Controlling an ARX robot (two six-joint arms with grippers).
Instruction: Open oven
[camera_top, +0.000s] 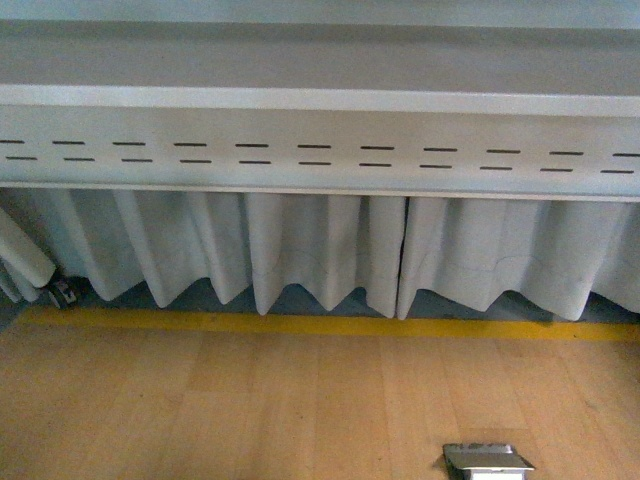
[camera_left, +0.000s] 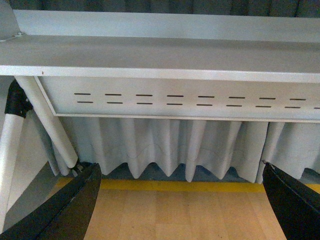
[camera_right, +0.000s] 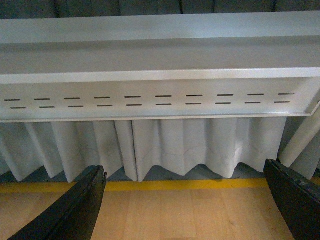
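The oven shows in none of your 3 views; it likely sits above the tabletop (camera_top: 320, 98) edge crossing the upper frame. Held low, the left end effector (camera_left: 180, 172) and right end effector (camera_right: 184, 170) both gape wide, empty.

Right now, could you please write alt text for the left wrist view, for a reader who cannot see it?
The left gripper is open, its two black fingers wide apart with nothing between them, facing a white table's slotted panel. Below hangs a pleated white curtain, then a yellow floor line and wooden floor; no oven is visible.
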